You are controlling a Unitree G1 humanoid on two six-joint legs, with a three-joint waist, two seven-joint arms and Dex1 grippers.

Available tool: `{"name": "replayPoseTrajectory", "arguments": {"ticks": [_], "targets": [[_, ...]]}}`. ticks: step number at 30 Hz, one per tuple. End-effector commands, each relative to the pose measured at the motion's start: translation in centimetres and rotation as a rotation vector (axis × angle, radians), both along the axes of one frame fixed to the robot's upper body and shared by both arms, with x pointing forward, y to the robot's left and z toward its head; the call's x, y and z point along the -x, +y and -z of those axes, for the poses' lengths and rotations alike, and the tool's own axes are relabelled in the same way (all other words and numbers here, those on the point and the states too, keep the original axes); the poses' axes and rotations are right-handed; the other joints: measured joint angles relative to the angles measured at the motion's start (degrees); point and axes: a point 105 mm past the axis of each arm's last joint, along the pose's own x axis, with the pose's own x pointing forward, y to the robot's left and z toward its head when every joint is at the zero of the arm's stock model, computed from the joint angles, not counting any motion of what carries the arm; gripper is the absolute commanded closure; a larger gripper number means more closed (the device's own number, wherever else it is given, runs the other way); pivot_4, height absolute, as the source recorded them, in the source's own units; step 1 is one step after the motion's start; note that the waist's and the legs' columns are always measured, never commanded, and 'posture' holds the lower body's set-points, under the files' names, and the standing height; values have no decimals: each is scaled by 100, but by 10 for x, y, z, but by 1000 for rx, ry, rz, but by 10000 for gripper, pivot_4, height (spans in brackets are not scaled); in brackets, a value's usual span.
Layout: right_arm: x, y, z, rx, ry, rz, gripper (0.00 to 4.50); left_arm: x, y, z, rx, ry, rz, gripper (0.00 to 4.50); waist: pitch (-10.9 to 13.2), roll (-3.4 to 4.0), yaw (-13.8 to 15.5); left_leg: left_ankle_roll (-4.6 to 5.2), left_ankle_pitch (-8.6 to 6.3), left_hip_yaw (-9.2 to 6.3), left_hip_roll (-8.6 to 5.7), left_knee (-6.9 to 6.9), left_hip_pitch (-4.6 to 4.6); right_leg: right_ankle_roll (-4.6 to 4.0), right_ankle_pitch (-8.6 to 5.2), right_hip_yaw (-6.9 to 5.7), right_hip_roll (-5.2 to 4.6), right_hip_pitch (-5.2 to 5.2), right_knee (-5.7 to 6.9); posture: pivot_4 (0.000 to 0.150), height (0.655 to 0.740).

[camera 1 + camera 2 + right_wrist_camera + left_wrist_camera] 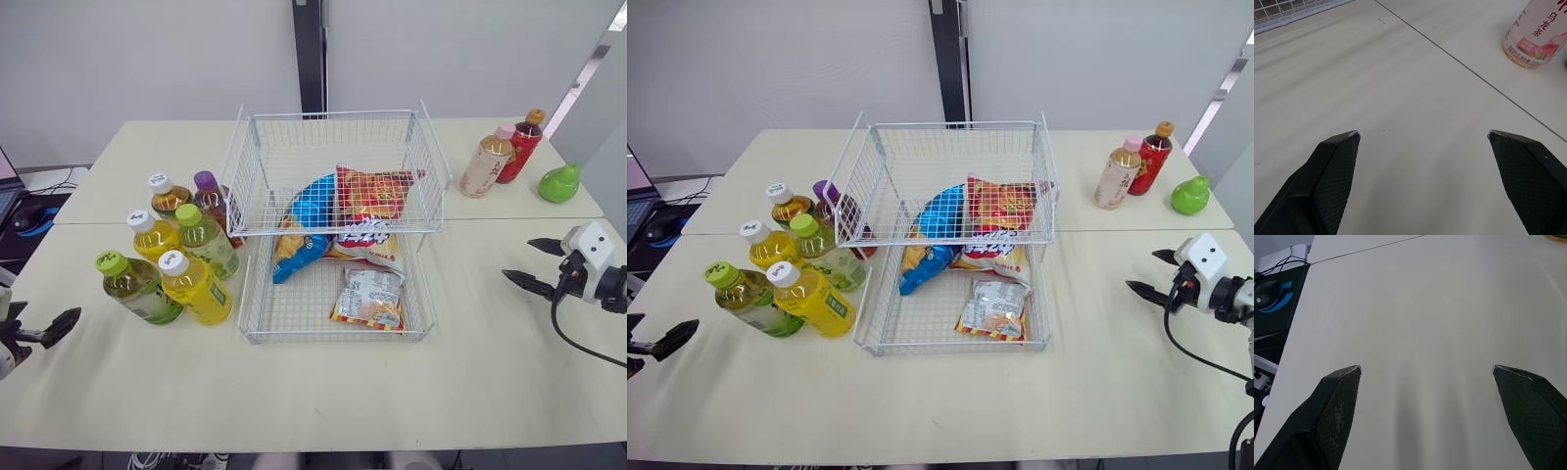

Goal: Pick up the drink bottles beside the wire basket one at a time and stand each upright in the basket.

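Observation:
A white wire basket (pixel 328 116) stands mid-table. To its left is a cluster of several drink bottles: one with a lime cap (pixel 137 286), a yellow one with a white cap (pixel 196 288), a green-capped one (pixel 204 241) and a purple-capped one (pixel 212 199) among them. A peach tea bottle (pixel 486 164) and a red bottle (pixel 519 145) stand upright at the back right. My left gripper (pixel 44 320) hovers open at the table's near left edge, well short of the cluster. My right gripper (pixel 521 261) is open over bare table right of the basket, nothing between its fingers.
Several snack bags (pixel 367 196) lie inside the basket. A green pear-shaped object (pixel 559 183) sits beside the back-right bottles. A mouse on a dark pad (pixel 1268 296) lies off the table's left side. A seam (pixel 1474 73) runs across the tabletop.

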Motion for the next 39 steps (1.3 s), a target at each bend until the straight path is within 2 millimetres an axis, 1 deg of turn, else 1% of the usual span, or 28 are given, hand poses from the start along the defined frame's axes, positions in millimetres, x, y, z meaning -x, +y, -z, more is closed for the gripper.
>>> {"name": "replayPoseTrajectory", "arguments": {"ticks": [1,6,11,14,25,39], "targets": [[0,-2,-15,3,-55,3,0,-2,2,-15,24,-62,-3,130,0,0,1,0,0,0,0,0,0,0,0,0,0,0,0,1500,7400],[3,-11,-17,8,-75,41,0,-3,1,-18,59,-67,22,130,0,0,3,0,0,0,-1,1,0,0,0,-1,2,1,1,1500,7400],[3,-19,-16,22,-90,80,0,-1,9,-28,74,-135,-1,130,0,0,-14,0,0,2,3,0,1,-1,2,0,6,-1,3,1500,7400],[6,-22,-15,-6,-77,95,0,3,8,-28,103,-146,14,130,0,0,-8,0,0,3,2,1,2,-2,2,1,11,-1,3,1500,7400],[8,-21,-14,-17,-75,94,0,4,6,-27,119,-147,24,130,-1,1,-6,0,0,3,3,1,3,-2,3,2,11,0,3,1500,7400],[10,-19,-13,-15,-82,79,0,2,4,-34,128,-176,31,130,-1,0,-5,0,0,3,3,1,3,-3,3,2,11,1,4,1500,7400]]}}
